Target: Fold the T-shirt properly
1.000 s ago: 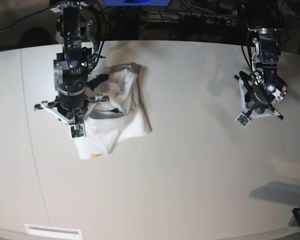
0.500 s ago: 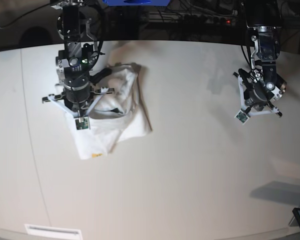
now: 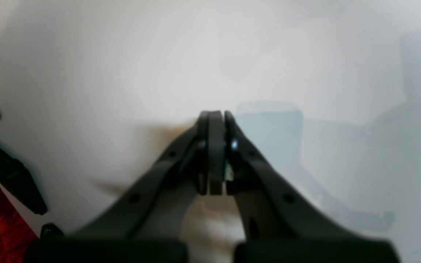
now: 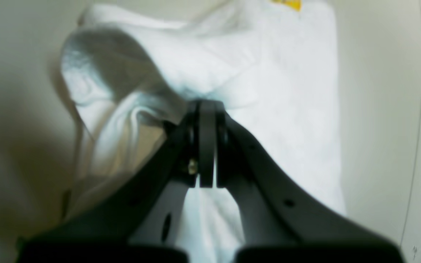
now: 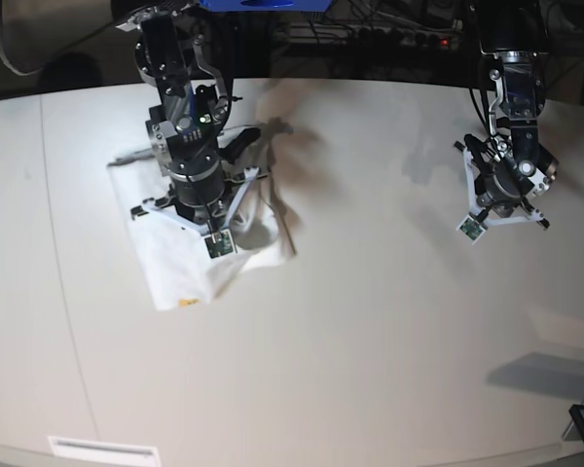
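T-shirt sits bunched on the worktop's left side, directly under the right gripper, whose jaws are pressed together on a fold of it. Left gripper (clamped empty) hovers well apart, so the right arm's nearer.

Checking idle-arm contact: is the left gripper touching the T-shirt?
Apart. In the base view the left gripper hangs far from the T-shirt; the left wrist view shows only bare table around its shut jaws.

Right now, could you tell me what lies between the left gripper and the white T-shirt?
Only bare white table, as the base view shows, separates the left gripper from the white cotton T-shirt.
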Controlling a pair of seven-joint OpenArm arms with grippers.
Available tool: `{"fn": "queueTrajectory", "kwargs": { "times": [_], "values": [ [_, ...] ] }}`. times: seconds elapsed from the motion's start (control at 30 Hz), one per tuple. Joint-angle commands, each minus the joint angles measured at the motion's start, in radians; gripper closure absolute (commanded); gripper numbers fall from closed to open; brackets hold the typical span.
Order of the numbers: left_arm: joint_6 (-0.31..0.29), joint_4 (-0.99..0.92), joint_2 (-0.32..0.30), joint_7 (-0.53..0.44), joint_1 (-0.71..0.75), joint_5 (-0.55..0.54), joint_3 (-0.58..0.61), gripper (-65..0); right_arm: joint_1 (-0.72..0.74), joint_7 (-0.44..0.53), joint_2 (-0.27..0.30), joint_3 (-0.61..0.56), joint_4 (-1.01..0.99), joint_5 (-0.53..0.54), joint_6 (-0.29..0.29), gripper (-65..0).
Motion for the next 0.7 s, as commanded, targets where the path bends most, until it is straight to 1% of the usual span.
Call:
{"fn": "queueTrajectory", "kwargs": {
  "times": [0.0,0.1,0.27,0.47,0.67],
  "values": [
    [0.007,0.02,-0.017,-0.004,-0.012,0.007,-0.006,0.0,0.017,0.018,-0.006,-0.014,0.014,-0.006,-0.002,-0.3],
    [0.007,0.02,-0.014,-0.004,-0.012,0.007,-0.006,0.0,0.035,-0.005,-0.007,-0.039,0.0,-0.006,-0.002,-0.3],
    [0.007,0.017,-0.012,-0.004,-0.012,0.007,-0.006,0.0,0.061,0.001,-0.018,-0.063,-0.057,-0.006,-0.002,-0.3],
    [0.007,0.017,-0.015,-0.005,-0.012,0.006,-0.008,0.0,0.093,0.004,-0.024,-0.131,-0.118,-0.006,-0.003,-0.3],
    [0.007,0.015,-0.015,-0.005,-0.012,0.006,-0.008,0.0,0.124,-0.002,-0.027,-0.186,-0.137,-0.006,-0.003,-0.3]
  ]
}}
